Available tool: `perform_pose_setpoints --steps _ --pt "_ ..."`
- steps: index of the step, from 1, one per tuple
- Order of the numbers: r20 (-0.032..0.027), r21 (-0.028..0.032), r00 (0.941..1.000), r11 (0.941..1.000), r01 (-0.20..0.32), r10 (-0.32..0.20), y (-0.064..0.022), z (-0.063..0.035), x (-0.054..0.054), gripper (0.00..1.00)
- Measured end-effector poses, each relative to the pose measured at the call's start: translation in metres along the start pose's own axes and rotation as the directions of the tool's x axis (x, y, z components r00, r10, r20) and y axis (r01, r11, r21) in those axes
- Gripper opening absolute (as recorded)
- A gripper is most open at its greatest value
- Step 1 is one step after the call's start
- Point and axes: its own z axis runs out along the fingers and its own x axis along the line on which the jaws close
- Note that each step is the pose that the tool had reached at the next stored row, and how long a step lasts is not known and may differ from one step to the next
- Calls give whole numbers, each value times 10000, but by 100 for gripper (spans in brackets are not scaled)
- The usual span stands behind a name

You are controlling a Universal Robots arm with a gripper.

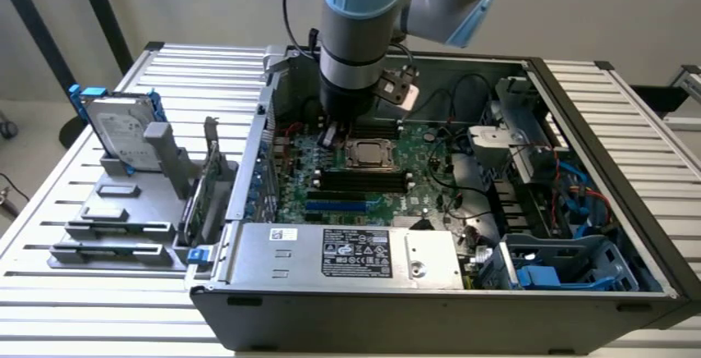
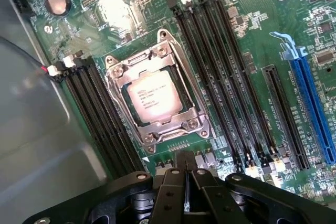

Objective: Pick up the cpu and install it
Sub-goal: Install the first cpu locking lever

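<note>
**Mia:** What is closest to us?

**Ben:** The hand (image 2: pixel 185 192). In the wrist view it is the black part at the bottom middle. Its two fingers (image 2: pixel 173 195) are pressed tight together. There is nothing between them.

**Mia:** Where is the hand in the exterior view?

**Ben:** It is near the middle top (image 1: pixel 328 138). It hangs from the big grey and blue arm (image 1: pixel 356 38). It reaches down into the open computer case (image 1: pixel 438 305), just over the green board (image 1: pixel 422 169).

**Mia:** Where is the cpu?

**Ben:** The cpu (image 2: pixel 155 98) is the little silver square. It lies flat in its socket (image 2: pixel 157 95) on the green board. A shiny metal frame goes all around it. In the wrist view it sits in the middle, a bit left, close to the fingertips. In the exterior view the cpu (image 1: pixel 370 153) is just to the right of the hand.

**Mia:** Is the hand touching it?

**Ben:** No. They are apart.

**Mia:** What else is near?

**Ben:** Long black memory slots (image 2: pixel 220 72) run on both sides of the socket. A long blue slot (image 2: pixel 312 108) is at the right edge of the wrist view.

**Mia:** And outside the case?

**Ben:** On the left of the exterior view, a grey holder (image 1: pixel 131 202) stands on the white table (image 1: pixel 88 309). A silver hard drive (image 1: pixel 115 128) with a blue frame stands up in it.
</note>
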Motion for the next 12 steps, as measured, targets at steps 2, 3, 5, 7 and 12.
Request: perform_pose_setpoints --steps 2,3,5,7,12 --pt "5 -32 9998 9998 214 -214 -4 18 13 11" --pt "-3 -72 9995 9995 314 -314 -7 28 21 11" --pt "-31 -177 9987 9986 501 -501 -14 50 40 11" --pt "-63 -292 9977 9973 667 -669 -21 67 58 11" --pt "-141 -589 9940 9925 1071 -1081 -36 101 97 11"
